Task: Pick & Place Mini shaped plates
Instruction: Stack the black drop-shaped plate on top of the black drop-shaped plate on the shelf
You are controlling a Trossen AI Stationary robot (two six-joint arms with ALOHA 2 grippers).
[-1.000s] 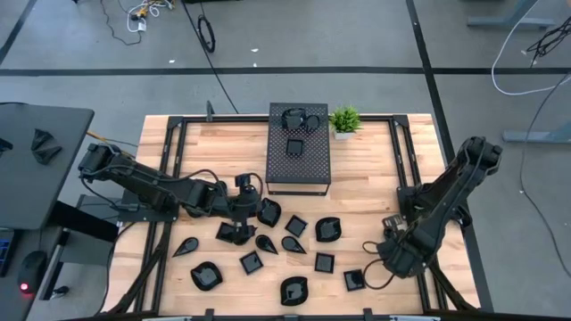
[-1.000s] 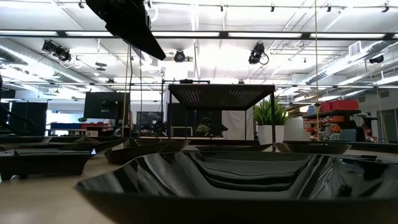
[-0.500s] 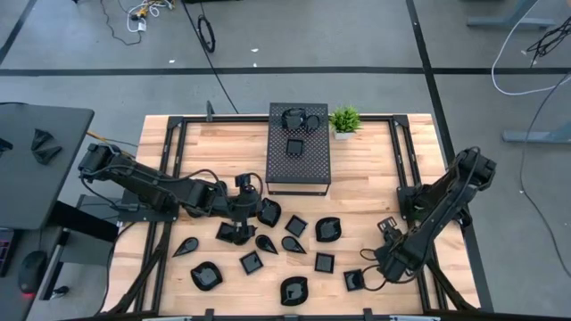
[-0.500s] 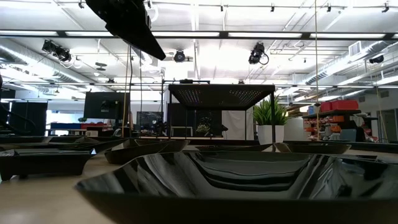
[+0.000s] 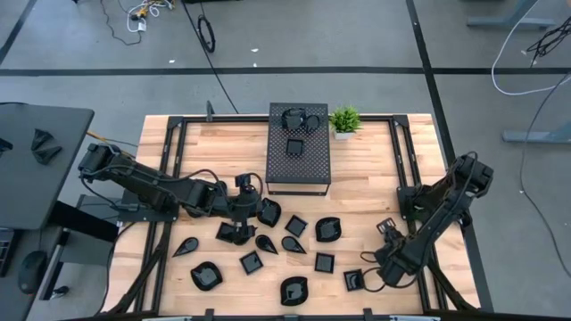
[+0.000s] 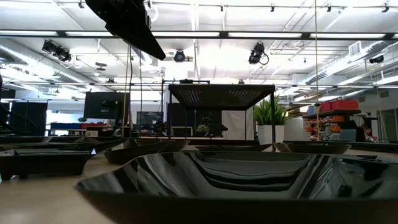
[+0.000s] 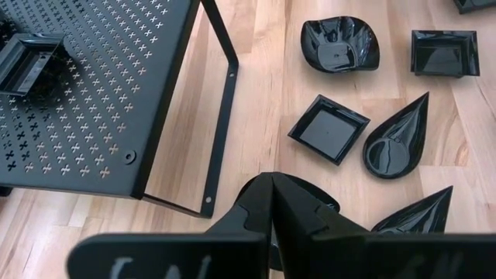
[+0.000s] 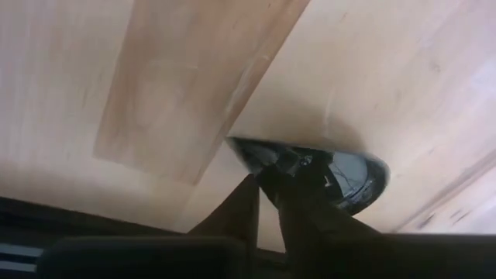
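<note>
Several glossy black mini plates (image 5: pixel 294 244) lie scattered on the near half of the wooden table; three more sit on the black perforated box (image 5: pixel 299 159). My left gripper (image 5: pixel 253 207) is just in front of the box, shut in the air above a rounded plate (image 5: pixel 268 212). My right gripper (image 5: pixel 364 276) is low at the near right and closed at the edge of a small plate (image 5: pixel 353 280). The low view shows plates (image 6: pixel 211 180) close up, lying on the table. My left gripper has its shut fingers (image 7: pixel 271 203) clear above the rounded plate (image 7: pixel 322 203), holding nothing; the plate lies on the table. My right gripper pinches the plate's rim (image 8: pixel 273 172) between its two fingers (image 8: pixel 242 208), slanting down from the table's right. The plate lies on the table.
A small green potted plant (image 5: pixel 344 119) stands right of the box at the far edge. A black metal frame (image 5: pixel 398 160) runs along the table's sides. Square and teardrop plates (image 7: pixel 329 129) lie below the left gripper. Bare wood shows at the far left and far right.
My right arm has lowered and its gripper has moved toward the table's near edge and left, onto the small plate at the near right. The plate has stayed in place. The left arm has kept still.
</note>
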